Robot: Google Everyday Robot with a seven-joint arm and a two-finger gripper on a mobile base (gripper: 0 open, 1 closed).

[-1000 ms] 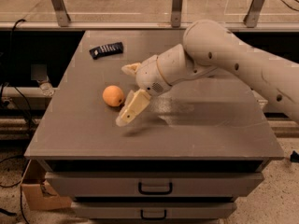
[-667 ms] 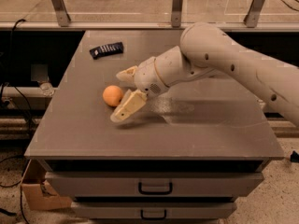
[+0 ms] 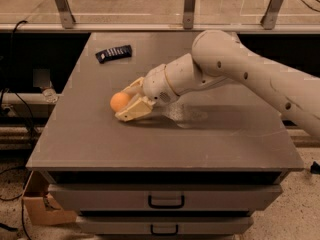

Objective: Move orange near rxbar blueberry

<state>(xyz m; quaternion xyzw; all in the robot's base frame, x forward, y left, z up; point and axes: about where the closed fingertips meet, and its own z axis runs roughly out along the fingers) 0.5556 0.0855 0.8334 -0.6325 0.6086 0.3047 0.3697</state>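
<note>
Pincer: your gripper (image 3: 128,103) is sitting low over the table (image 3: 210,144), left of centre, right up against the orange (image 3: 119,102); you cannot tell whether it is clenching the fruit or only cupping it.
Orange: it is resting on the tabletop at the gripper's tip.
Bar: the rxbar blueberry (image 3: 113,53) is lying flat toward the far-left corner, well apart from the orange.
Done: you are looking at a completed reach, judging by that contact.
Left: you are likely facing the carry toward the bar and the set-down beside it.
</note>
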